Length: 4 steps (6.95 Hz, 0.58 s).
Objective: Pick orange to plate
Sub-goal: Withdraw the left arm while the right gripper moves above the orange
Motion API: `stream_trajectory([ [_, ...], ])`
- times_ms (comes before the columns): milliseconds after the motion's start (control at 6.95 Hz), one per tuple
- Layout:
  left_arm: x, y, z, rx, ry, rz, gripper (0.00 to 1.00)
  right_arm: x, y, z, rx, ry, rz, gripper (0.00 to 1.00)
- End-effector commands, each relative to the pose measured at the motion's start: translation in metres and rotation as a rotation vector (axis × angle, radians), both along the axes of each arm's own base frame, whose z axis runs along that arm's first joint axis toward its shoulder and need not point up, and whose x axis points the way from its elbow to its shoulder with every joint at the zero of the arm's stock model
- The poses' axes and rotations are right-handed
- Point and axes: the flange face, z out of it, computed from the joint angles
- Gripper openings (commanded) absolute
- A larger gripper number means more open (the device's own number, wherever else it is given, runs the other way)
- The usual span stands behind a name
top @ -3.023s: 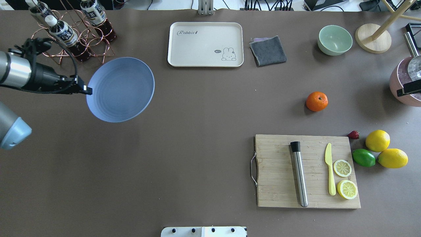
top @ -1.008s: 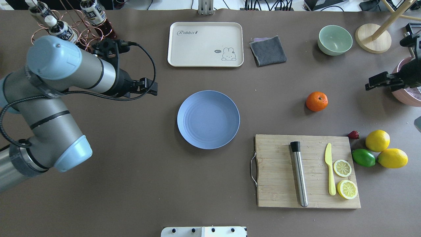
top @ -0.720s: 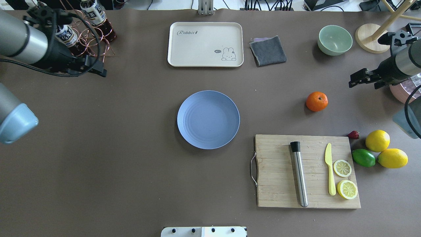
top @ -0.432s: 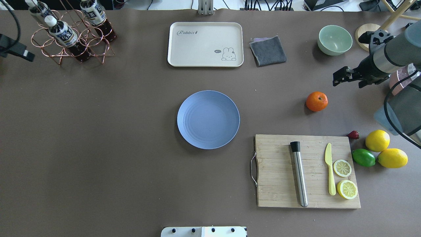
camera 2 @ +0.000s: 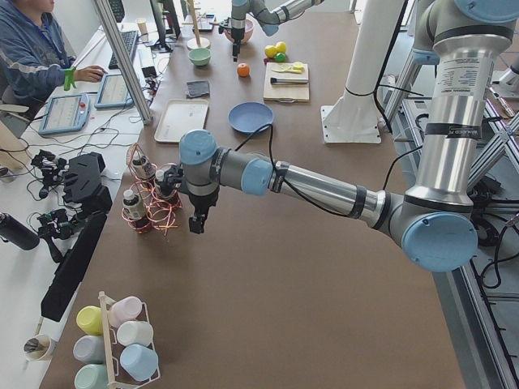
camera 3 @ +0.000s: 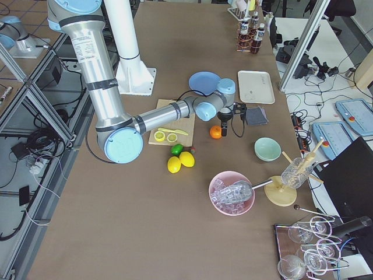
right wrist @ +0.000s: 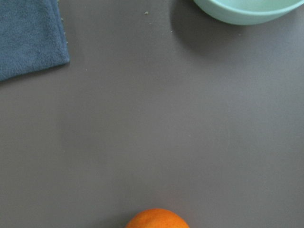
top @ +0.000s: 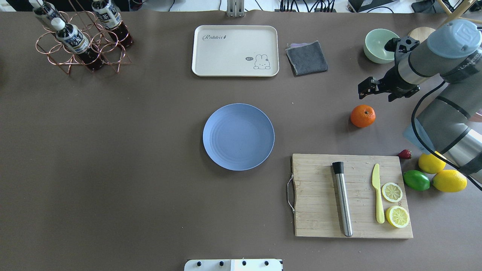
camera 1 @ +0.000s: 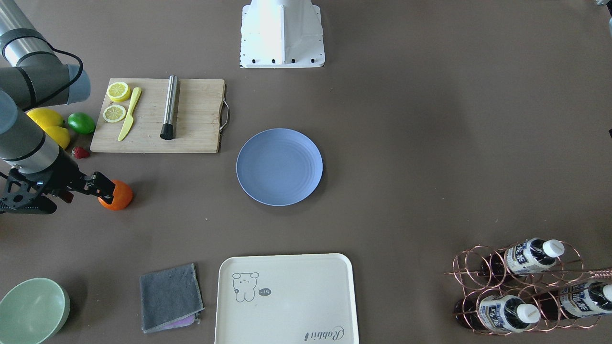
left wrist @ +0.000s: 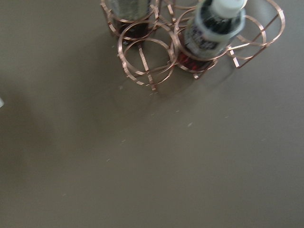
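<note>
The orange [top: 362,116] rests on the brown table, right of the middle and beyond the cutting board; the right wrist view catches its top [right wrist: 156,219] at the bottom edge. The pale blue plate [top: 238,136] lies flat and bare at the table's centre. My right gripper [top: 366,86] hovers just beyond the orange, open, with nothing between its fingers. In the front-facing view it [camera 1: 106,187] overlaps the orange [camera 1: 118,196]. My left gripper [camera 2: 195,224] shows only in the left side view, hanging by the bottle rack, and I cannot tell whether it is open or closed.
A wooden cutting board [top: 320,210] carries a steel muddler, a yellow knife and lemon slices. Two lemons [top: 448,180], a lime [top: 416,180] and a strawberry [top: 404,154] lie right of it. Green bowl [top: 378,45], grey cloth [top: 307,57], cream tray [top: 235,51], copper bottle rack [top: 81,41] line the far side.
The plate went from my left gripper to the table's centre. The left arm then withdrew past the left edge. My right arm swept in from the right to above the orange.
</note>
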Motion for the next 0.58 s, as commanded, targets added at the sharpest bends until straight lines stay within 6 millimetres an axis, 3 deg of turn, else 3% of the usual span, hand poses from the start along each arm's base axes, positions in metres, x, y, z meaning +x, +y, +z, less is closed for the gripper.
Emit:
stream_trajectory([
  [0, -0.026, 0.01, 0.086, -0.117, -0.023, 0.011, 0.98, -0.024, 0.008, 0.0, 0.01, 0.017, -0.01, 1.0],
  [432, -0.025, 0.015, 0.086, -0.12, -0.01, 0.011, 0.98, -0.046, 0.022, 0.015, 0.008, 0.044, -0.041, 1.0],
])
